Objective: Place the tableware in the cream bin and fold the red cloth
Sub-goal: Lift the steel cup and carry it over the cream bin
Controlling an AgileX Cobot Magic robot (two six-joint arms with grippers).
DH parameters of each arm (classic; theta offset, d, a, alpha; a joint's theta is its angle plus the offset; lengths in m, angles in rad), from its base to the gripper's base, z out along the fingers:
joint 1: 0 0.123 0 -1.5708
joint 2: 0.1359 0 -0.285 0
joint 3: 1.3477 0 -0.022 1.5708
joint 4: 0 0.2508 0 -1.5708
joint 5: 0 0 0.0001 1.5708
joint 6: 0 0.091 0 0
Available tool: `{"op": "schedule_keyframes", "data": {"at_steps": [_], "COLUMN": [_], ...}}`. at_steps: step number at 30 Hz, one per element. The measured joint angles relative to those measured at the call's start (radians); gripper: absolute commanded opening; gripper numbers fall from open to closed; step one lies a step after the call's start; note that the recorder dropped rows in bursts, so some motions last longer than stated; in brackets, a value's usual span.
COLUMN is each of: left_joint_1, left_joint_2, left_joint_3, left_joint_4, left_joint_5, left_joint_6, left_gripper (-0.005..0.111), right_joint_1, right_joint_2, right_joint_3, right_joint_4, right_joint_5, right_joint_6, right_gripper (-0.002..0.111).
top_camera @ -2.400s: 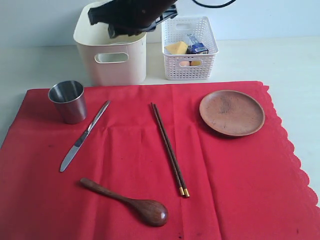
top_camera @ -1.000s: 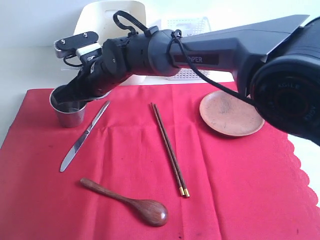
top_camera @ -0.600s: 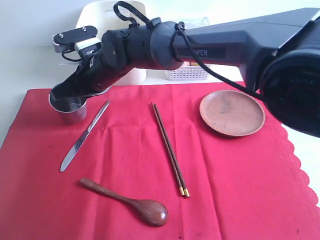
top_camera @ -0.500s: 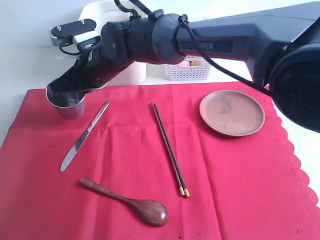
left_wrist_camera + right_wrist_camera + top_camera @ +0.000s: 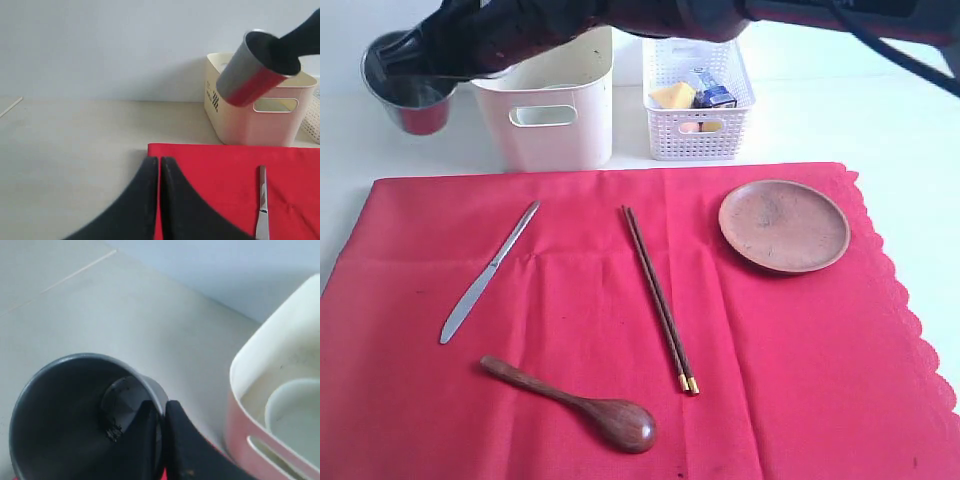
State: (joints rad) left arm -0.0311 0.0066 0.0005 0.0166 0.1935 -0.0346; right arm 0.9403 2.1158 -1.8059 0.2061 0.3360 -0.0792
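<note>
The right gripper (image 5: 162,416) is clenched on the rim of the steel cup (image 5: 412,100), one finger inside the wall and one outside, and holds it tilted in the air, clear of the table. In the exterior view the cup hangs at about nine o'clock from the cream bin (image 5: 545,130), just beside its wall, and a white bowl (image 5: 295,415) lies in the bin. The left gripper (image 5: 159,185) has its fingers pressed together on nothing, low at the near edge of the red cloth (image 5: 800,380). On the cloth, counted from its middle, the silver table knife (image 5: 488,272) lies toward nine o'clock, the dark chopsticks (image 5: 660,298) run almost through the centre with their gold tips toward six, the dark wooden spoon (image 5: 575,405) sits at seven, and the round brown plate (image 5: 783,225) at two. A white lattice basket (image 5: 700,140) with food stands at three o'clock from the bin.
</note>
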Motion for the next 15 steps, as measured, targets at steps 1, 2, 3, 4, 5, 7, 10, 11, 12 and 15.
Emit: {"op": "schedule_keyframes", "data": {"at_steps": [1, 2, 3, 4, 5, 7, 10, 11, 12, 15], "left_joint_1": [0.0, 0.0, 0.0, 0.0, 0.0, 0.0, 0.0, 0.0, 0.0, 0.0], "left_joint_2": [0.0, 0.0, 0.0, 0.0, 0.0, 0.0, 0.0, 0.0, 0.0, 0.0], "left_joint_3": [0.0, 0.0, 0.0, 0.0, 0.0, 0.0, 0.0, 0.0, 0.0, 0.0], "left_joint_4": [0.0, 0.0, 0.0, 0.0, 0.0, 0.0, 0.0, 0.0, 0.0, 0.0], "left_joint_5": [0.0, 0.0, 0.0, 0.0, 0.0, 0.0, 0.0, 0.0, 0.0, 0.0], "left_joint_6": [0.0, 0.0, 0.0, 0.0, 0.0, 0.0, 0.0, 0.0, 0.0, 0.0], "left_gripper": [0.004, 0.004, 0.004, 0.004, 0.004, 0.004, 0.004, 0.004, 0.004, 0.004], "right_joint_1": [0.0, -0.002, -0.012, -0.021, -0.043, -0.081, -0.131, -0.139, -0.15, -0.171], "right_joint_2": [-0.012, -0.017, -0.024, -0.024, -0.024, -0.024, -0.024, -0.024, -0.022, 0.0], "right_joint_3": [0.0, 0.0, 0.0, 0.0, 0.0, 0.0, 0.0, 0.0, 0.0, 0.0], "right_joint_4": [-0.015, -0.018, -0.019, -0.022, -0.022, -0.022, -0.022, -0.022, -0.022, -0.022], "right_joint_5": [-0.024, -0.032, -0.041, -0.043, -0.046, -0.048, -0.082, -0.093, -0.112, -0.143], "right_joint_6": [0.0, 0.0, 0.0, 0.0, -0.002, -0.002, 0.01, 0.012, 0.014, 0.016], "right_gripper": [0.0, 0.0, 0.0, 0.0, 0.0, 0.0, 0.0, 0.0, 0.0, 0.0]}}
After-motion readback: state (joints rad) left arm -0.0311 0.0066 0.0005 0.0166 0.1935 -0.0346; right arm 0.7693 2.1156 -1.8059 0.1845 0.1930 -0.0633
